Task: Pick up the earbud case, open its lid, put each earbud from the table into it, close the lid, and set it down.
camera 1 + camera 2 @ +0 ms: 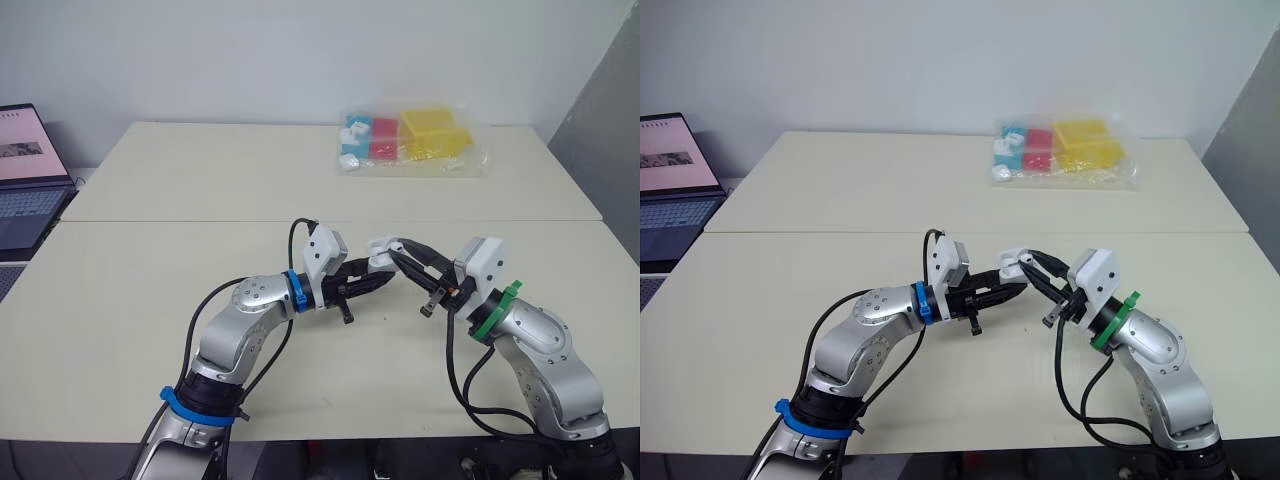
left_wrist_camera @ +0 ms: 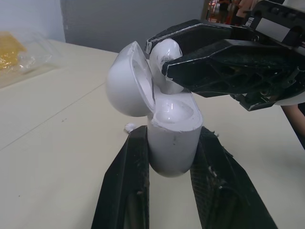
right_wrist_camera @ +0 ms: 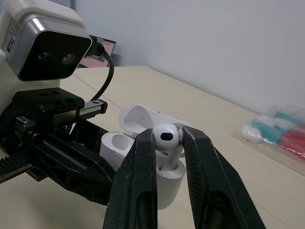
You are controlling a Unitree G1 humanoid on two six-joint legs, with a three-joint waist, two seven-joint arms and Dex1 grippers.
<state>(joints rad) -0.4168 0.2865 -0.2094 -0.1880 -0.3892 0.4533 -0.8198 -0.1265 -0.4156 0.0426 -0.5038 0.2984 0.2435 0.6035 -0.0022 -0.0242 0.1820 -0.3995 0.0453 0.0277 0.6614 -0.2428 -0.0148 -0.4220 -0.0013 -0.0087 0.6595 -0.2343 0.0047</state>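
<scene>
Left end effector (image 2: pixel 171 134) is clamped on the white earbud case (image 2: pixel 172 143), held well above the surface (image 1: pixel 150 300). Its mouth faces the right end effector (image 3: pixel 167 137), lid (image 2: pixel 127 78) flipped back. That one pinches an earbud (image 3: pixel 167 136), stem at the case's mouth. Bag of coloured blocks (image 1: pixel 415 142) sits far back.

Head stereo looks down; close wrist cameras share the case (image 2: pixel 172 138).
</scene>
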